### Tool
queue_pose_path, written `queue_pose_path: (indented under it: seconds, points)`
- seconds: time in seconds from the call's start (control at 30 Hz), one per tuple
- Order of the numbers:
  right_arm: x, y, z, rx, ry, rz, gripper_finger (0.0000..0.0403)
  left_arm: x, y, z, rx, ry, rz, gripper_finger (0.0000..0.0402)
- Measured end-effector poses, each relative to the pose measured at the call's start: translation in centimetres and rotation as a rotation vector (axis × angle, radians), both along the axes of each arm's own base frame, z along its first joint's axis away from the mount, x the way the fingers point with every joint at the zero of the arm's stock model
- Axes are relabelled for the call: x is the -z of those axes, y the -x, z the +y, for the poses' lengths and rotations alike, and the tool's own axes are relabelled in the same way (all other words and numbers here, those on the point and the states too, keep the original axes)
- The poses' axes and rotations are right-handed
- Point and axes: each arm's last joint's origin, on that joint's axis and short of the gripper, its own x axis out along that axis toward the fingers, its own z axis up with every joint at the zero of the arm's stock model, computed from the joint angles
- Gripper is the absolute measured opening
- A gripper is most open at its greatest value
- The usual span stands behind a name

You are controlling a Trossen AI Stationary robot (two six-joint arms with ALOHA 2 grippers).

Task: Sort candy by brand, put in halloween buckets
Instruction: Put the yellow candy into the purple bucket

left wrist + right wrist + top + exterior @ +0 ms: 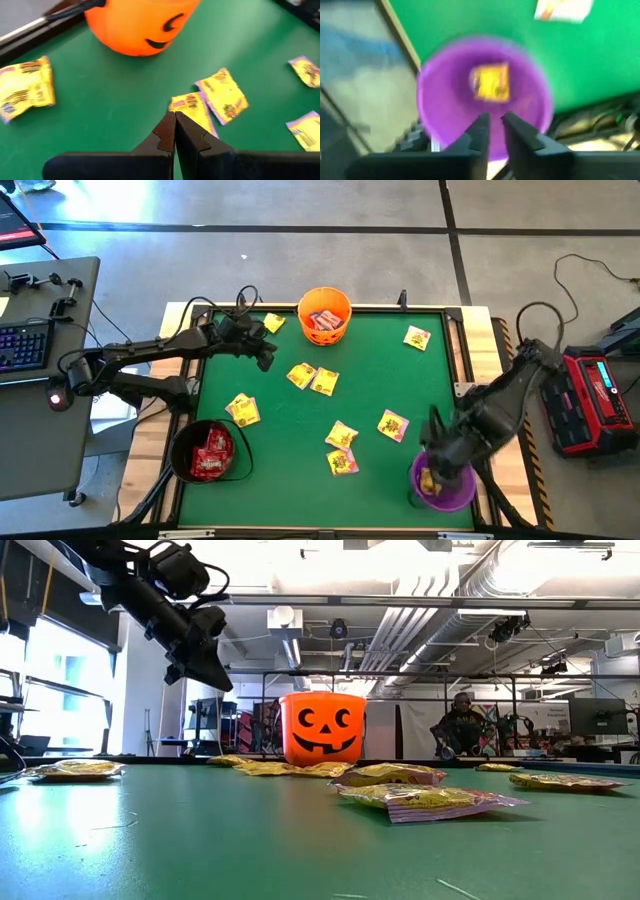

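Yellow candy (491, 83) inside purple bucket (440, 100)

Orange bucket (321, 728), centre of low view: smooth glossy plastic. Purple bucket (485, 97), centre of right wrist view: smooth plastic. Yellow candy packets (222, 94): shiny crinkled film. Table surface (380, 380): matt green, cloth-like. Left gripper (175, 120) fingers: matt black.

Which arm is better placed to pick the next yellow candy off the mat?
Left, probably. The left gripper hovers empty, fingers shut, over the pair of yellow candies near the orange bucket. The right gripper is over the purple bucket.
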Motion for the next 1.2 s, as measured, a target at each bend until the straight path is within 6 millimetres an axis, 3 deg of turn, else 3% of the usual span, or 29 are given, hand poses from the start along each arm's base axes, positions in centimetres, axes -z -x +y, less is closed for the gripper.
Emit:
queue_pose_path:
  seconds: [0.1,0.33,0.57,0.73,0.87,1.2]
  points:
    - [-1.0,-1.1,-2.5,0.063,0.053,-0.102,0.0007,-0.1,-0.1,0.0,0.024,-0.011,-0.009,0.0000]
    - [-1.5,-3.8,-8.8,0.181,0.143,-0.426,0.0002,-0.1,-0.2,-0.1,0.019,0.051,-0.037,0.0000]
    - [1.7,-6.4,-13.7,0.262,0.223,-0.700,0.0001,1.4,-1.2,-0.5,0.029,0.147,0.001,0.0010]
    - [5.4,-7.8,-15.1,0.312,0.235,-0.798,0.0001,3.4,-2.6,-0.9,0.056,0.179,0.071,0.0054]
    - [7.2,-8.2,-15.9,0.354,0.239,-0.865,0.0000,5.0,-3.6,-0.8,0.029,0.194,0.105,0.0099]
    - [8.1,-8.2,-17.5,0.378,0.315,-0.877,0.0000,8.3,-5.2,-0.3,0.031,0.226,0.155,0.0178]
